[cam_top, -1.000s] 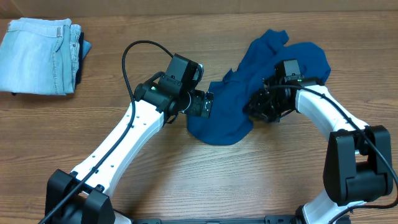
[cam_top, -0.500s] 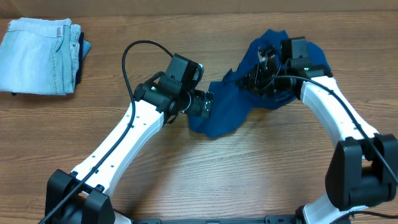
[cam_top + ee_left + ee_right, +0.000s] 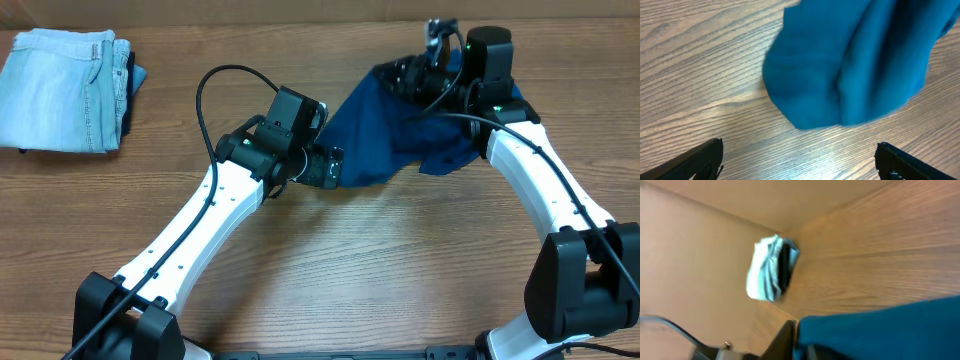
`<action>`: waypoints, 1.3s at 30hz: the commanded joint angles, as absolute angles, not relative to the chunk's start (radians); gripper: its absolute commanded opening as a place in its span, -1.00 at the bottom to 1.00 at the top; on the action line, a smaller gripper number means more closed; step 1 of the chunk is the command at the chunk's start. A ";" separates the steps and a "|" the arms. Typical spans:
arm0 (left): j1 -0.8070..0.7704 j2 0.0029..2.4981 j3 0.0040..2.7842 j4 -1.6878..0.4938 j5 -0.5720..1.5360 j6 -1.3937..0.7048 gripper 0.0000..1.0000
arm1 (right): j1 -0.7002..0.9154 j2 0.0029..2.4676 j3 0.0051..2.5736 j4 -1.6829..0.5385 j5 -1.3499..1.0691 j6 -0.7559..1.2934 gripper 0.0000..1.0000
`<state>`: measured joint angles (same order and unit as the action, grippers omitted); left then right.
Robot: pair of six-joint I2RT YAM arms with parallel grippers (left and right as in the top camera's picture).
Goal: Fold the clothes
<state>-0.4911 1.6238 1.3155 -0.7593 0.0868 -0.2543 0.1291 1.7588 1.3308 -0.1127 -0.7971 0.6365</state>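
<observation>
The clothes (image 3: 385, 125) are a deep teal-blue shirt, pulled up into a taut sloping sheet at the back right of the table. My right gripper (image 3: 408, 75) is raised near the far edge and shut on the shirt's upper part. In the right wrist view the fabric (image 3: 880, 332) presses against one dark finger (image 3: 787, 339), and the other finger is hidden. My left gripper (image 3: 335, 168) stands wide open at the shirt's low left edge. In the left wrist view the shirt (image 3: 850, 65) lies ahead of the gripper (image 3: 800, 160), with only bare wood between the fingers.
Folded pale denim jeans (image 3: 60, 88) lie at the back left corner and show small in the right wrist view (image 3: 771, 269). A black cable (image 3: 205, 95) loops above the left arm. A brown wall runs along the table's far edge.
My right gripper has gone up and toward the far edge with the shirt, lifting and stretching it off the table. The left arm has not moved.
</observation>
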 commanded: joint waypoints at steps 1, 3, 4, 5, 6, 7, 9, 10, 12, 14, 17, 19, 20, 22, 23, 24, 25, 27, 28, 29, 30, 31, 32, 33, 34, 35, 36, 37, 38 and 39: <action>-0.498 1.629 1.338 -0.756 0.098 -0.232 1.00 | 0.144 1.736 1.350 -0.137 -0.801 0.704 -0.22; -0.498 1.629 1.338 -0.756 0.098 -0.232 1.00 | 0.152 1.736 1.349 -0.203 -0.774 0.660 0.18; -0.498 1.629 1.338 -0.756 0.098 -0.232 1.00 | 0.152 1.736 1.349 -0.231 -0.756 0.632 0.21; -0.498 1.629 1.338 -0.756 0.098 -0.232 1.00 | 0.152 1.736 1.349 -0.276 -0.714 0.591 0.25; -0.498 1.629 1.338 -0.756 0.098 -0.232 1.00 | 0.152 1.736 1.349 -0.316 -0.667 0.560 0.29; -0.498 1.629 1.338 -0.757 0.098 -0.231 1.00 | 0.152 1.736 1.349 -0.358 -0.611 0.531 0.31; -0.498 1.629 1.338 -0.759 0.098 -0.232 1.00 | 0.152 1.736 1.349 -0.454 -0.490 0.480 0.36; -0.498 1.629 1.338 -0.761 0.098 -0.232 1.00 | 0.152 1.736 1.349 -0.503 -0.451 0.465 0.36; -0.498 1.629 1.338 -0.763 0.098 -0.231 1.00 | 0.152 1.739 1.349 -0.590 -0.430 0.446 0.36; -0.498 1.629 1.338 -0.762 0.097 -0.231 1.00 | 0.152 1.742 1.348 -0.677 -0.419 0.437 0.36; -0.498 1.629 1.338 -0.763 0.097 -0.231 1.00 | 0.152 1.756 1.348 -0.823 -0.301 0.431 0.28; -0.498 1.627 1.338 -0.762 0.097 -0.228 1.00 | 0.154 1.779 1.348 -0.829 -0.334 0.382 0.20; -0.498 1.626 1.340 -0.762 0.097 -0.223 1.00 | 0.158 1.792 1.348 -0.828 -0.337 0.381 0.16; -0.498 1.618 1.352 -0.768 0.085 -0.205 1.00 | 0.165 1.825 1.348 -0.825 -0.337 0.380 0.13; -0.498 1.610 1.365 -0.778 0.067 -0.205 1.00 | 0.168 1.843 1.348 -0.825 -0.341 0.381 0.11; -0.498 1.600 1.385 -0.794 0.042 -0.205 1.00 | 0.172 1.862 1.348 -0.824 -0.366 0.376 0.06; -0.498 1.590 1.411 -0.813 0.016 -0.205 1.00 | 0.175 1.872 1.348 -0.820 -0.392 0.361 0.03; -0.498 1.567 1.476 -0.856 -0.050 -0.205 1.00 | 0.186 1.892 1.348 -0.799 -0.463 0.327 0.04; -0.498 1.554 1.518 -0.883 -0.088 -0.205 1.00 | 0.199 1.896 1.348 -0.793 -0.481 0.324 0.04; -0.498 1.545 1.545 -0.899 -0.110 -0.205 1.00 | 0.212 1.899 1.348 -0.791 -0.485 0.319 0.05; -0.498 1.534 1.589 -0.926 -0.141 -0.205 1.00 | 0.228 1.899 1.348 -0.790 -0.490 0.309 0.04; -0.498 1.526 1.622 -0.944 -0.157 -0.205 1.00 | 0.249 1.899 1.348 -0.790 -0.490 0.306 -0.03; -0.498 1.522 1.644 -0.957 -0.163 -0.205 1.00 | 0.268 1.899 1.348 -0.788 -0.489 0.306 -0.19; -0.498 1.518 1.671 -0.971 -0.165 -0.205 1.00 | 0.288 1.899 1.348 -0.786 -0.489 0.307 -0.43; -0.498 1.516 1.691 -0.983 -0.165 -0.205 1.00 | 0.308 1.899 1.348 -0.782 -0.489 0.307 -0.57; -0.498 1.516 1.709 -0.992 -0.165 -0.204 1.00 | 0.328 1.898 1.348 -0.778 -0.493 0.313 -0.74; -0.498 1.516 1.720 -0.996 -0.165 -0.204 1.00 | 0.348 1.898 1.348 -0.773 -0.503 0.321 -0.91; -0.498 1.516 1.720 -0.996 -0.165 -0.204 1.00 | 0.362 1.897 1.349 -0.768 -0.519 0.323 -0.92; -0.498 1.516 1.720 -0.999 -0.165 -0.204 1.00 | 0.383 1.896 1.351 -0.759 -0.551 0.332 -0.92; -0.498 1.516 1.720 -1.006 -0.165 -0.205 1.00 | 0.398 1.893 1.354 -0.753 -0.576 0.351 -0.92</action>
<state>-0.4911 1.5135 1.7065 -0.9852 -0.1299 -0.2279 0.3515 1.9049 1.3388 -0.7689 -0.4889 0.3286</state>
